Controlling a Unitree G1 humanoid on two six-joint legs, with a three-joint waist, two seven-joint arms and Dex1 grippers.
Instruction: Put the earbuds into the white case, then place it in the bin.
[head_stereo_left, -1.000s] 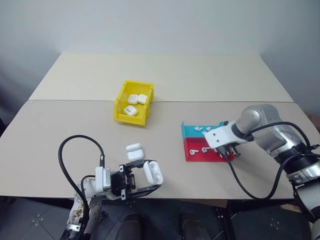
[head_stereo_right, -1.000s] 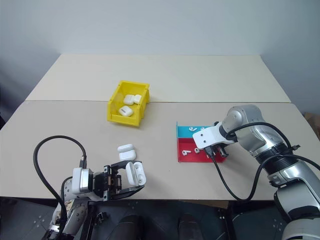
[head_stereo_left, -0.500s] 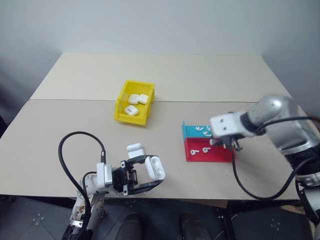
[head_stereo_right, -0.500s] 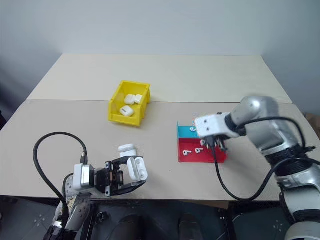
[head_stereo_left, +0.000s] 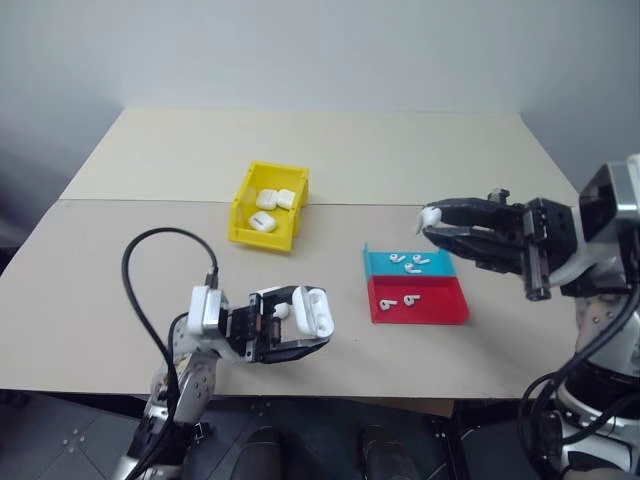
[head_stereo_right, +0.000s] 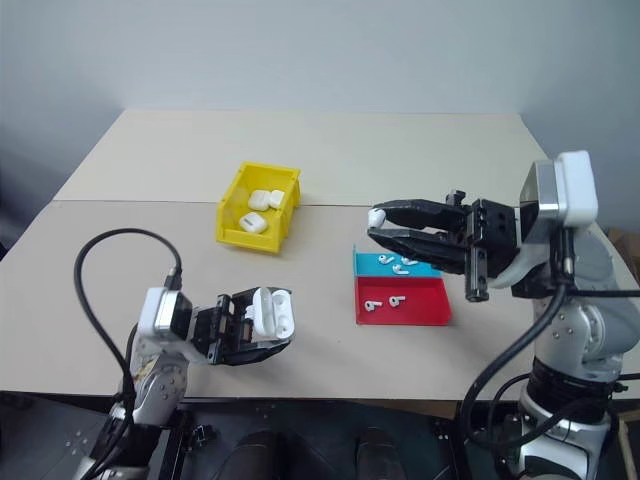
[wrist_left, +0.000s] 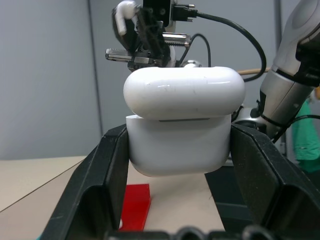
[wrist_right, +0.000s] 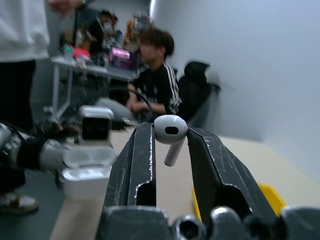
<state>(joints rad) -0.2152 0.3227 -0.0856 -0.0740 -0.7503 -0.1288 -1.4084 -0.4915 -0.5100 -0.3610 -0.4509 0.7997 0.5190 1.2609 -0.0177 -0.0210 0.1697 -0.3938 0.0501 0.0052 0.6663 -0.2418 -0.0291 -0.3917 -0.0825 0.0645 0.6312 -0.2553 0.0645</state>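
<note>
In the lower left of the head view, I am holding the white case (head_stereo_left: 308, 311) in my left hand (head_stereo_left: 296, 322), its two black fingers clamping the case's sides well above the bench (head_stereo_left: 120, 290) near the front edge. The case's lid is standing open. Up and a little left of centre, the bin (head_stereo_left: 241, 215) is sitting on the bench with three more white cases (head_stereo_left: 268, 207) lying inside it. Right of centre, the blue-and-red tray (head_stereo_left: 440, 305) is resting on the bench, carrying loose earbuds (head_stereo_left: 401, 299) on both its blue and red halves. Above the tray, toward the right, my right hand (head_stereo_left: 433, 222) is pointing left across the frame, its fingers narrowed and pinching one earbud (wrist_right: 169, 130) by its rounded head, stem hanging down. In the right wrist view, a seated person (wrist_right: 152, 85) is showing in the background.
</note>
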